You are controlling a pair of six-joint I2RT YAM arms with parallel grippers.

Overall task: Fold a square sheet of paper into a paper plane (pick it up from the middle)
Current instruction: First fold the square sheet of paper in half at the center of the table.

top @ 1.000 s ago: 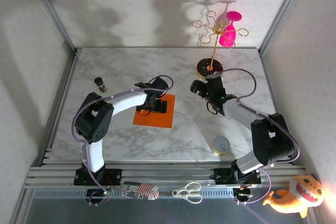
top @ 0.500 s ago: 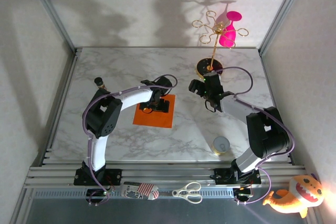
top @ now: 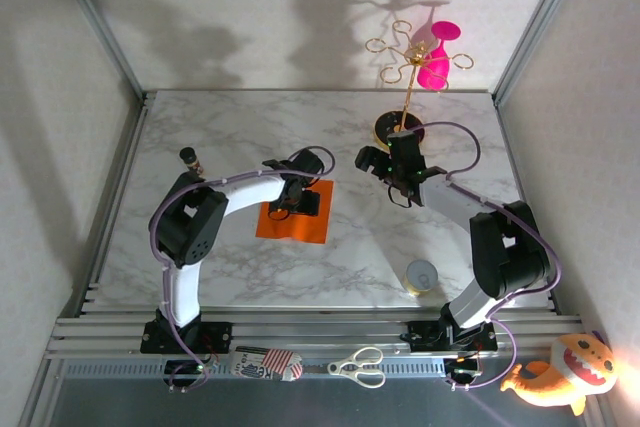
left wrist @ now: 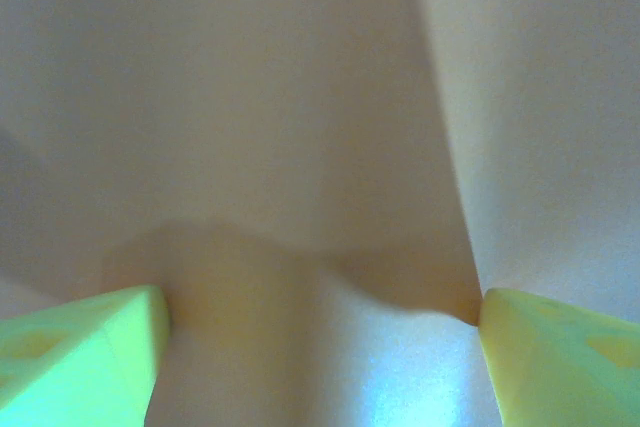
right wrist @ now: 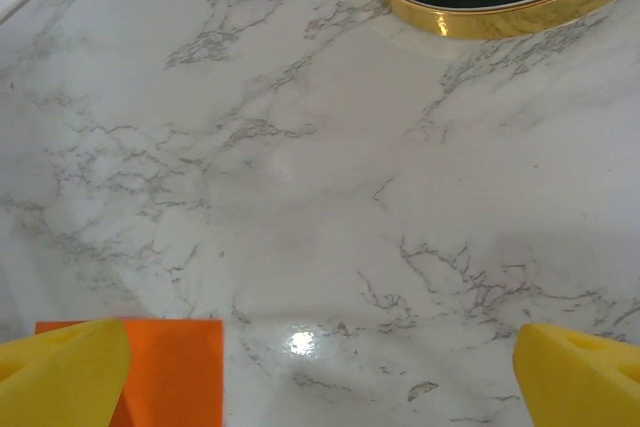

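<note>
Top external | left arm (top: 245, 187) arched over orange sheet (top: 300, 226) | right arm (top: 452, 203) outstretched

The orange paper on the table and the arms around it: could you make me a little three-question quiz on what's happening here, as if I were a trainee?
1. True or false: the square sheet of paper is already folded into a pointed plane.
2. Which end effector is down over the sheet? A) the left end effector B) the right one C) both
3. What hangs on the gold stand?

Key: 1 false, it still looks like a square from above; 2 A; 3 a pink glass.
</note>
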